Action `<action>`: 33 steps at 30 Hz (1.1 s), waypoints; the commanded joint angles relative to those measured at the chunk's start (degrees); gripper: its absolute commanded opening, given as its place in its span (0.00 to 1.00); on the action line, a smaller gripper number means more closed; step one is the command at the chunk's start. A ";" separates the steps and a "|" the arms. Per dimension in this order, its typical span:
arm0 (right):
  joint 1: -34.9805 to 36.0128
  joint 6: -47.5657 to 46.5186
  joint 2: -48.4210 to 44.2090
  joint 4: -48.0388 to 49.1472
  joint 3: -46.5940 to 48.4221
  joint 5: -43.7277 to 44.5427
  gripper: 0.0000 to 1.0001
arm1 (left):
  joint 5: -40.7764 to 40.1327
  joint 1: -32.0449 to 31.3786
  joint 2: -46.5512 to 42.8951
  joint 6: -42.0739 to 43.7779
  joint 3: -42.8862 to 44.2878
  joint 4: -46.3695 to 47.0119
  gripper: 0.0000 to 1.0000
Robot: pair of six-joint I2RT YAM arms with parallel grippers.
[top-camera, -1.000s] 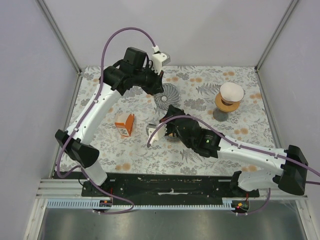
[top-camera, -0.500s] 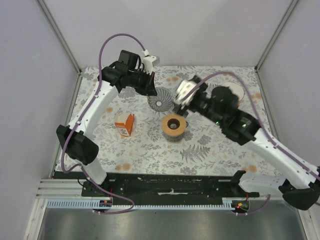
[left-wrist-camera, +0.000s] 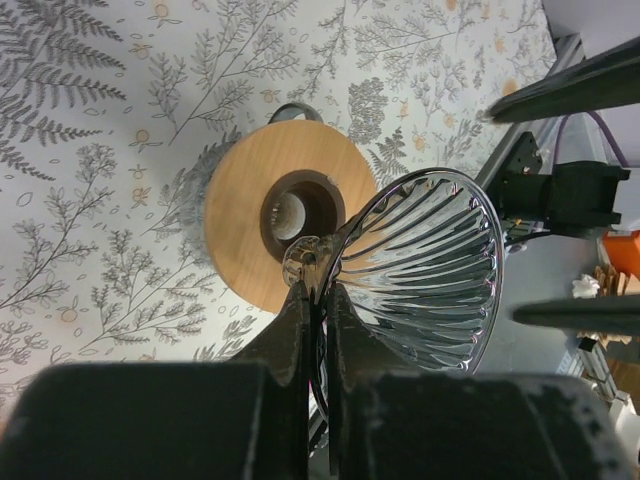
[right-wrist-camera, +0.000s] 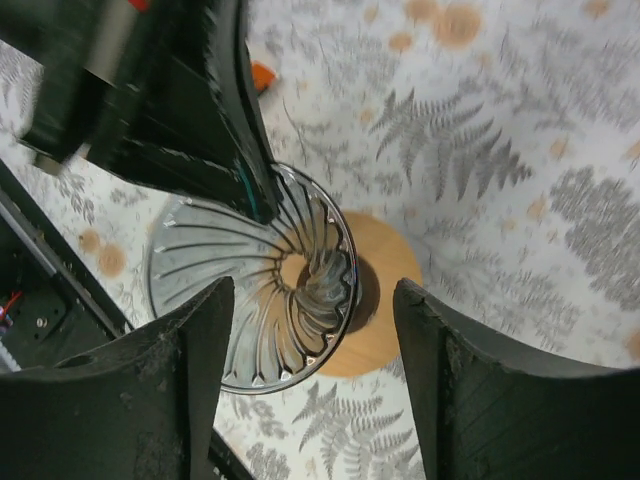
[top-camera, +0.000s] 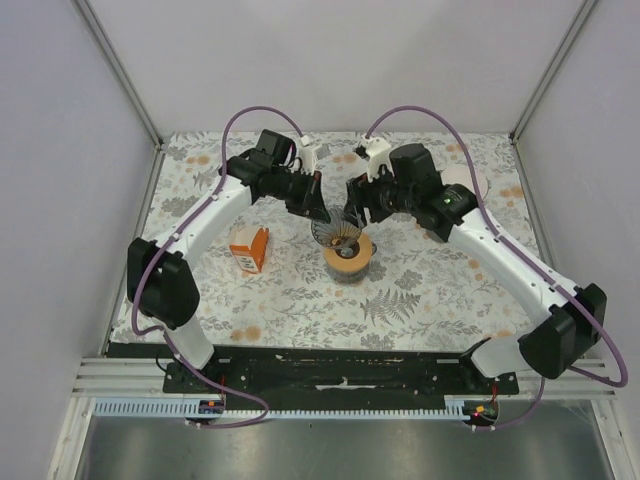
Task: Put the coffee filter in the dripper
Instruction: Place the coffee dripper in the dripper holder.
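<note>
The left jaws grip the ribbed cone (left-wrist-camera: 430,270), tilted just above the dripper (left-wrist-camera: 240,205) mid-frame, likely to seat it; the right jaws hover wide alongside.

The left arm (top-camera: 200,215) and the right arm (top-camera: 500,250) both reach forward and bend inward, so their wrists nearly meet in the middle. The left gripper (left-wrist-camera: 315,290) has its jaws pinched tight on the rim of a ribbed cone (left-wrist-camera: 430,270). The right gripper (right-wrist-camera: 312,290) points down just beside it, jaws spread wide and holding nothing.
</note>
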 commanded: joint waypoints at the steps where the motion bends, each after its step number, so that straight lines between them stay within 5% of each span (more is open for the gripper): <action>1: -0.58 4.47 0.08 -1.49 -1.12 -0.41 0.68 | 5.85 -1.09 -2.85 -4.02 -0.52 6.74 0.02; 7: -1.11 4.39 1.31 -1.58 -4.38 -0.30 0.37 | 5.34 -2.06 -1.62 -4.64 -0.43 8.23 0.02; 17: -2.77 3.51 4.65 -2.02 -5.26 -1.01 0.01 | 2.70 -3.47 0.23 -3.23 -0.78 7.97 0.02; 33: -3.74 1.40 8.60 -2.90 -7.01 -0.66 0.00 | 1.64 -3.65 4.53 -1.65 -3.77 7.79 0.02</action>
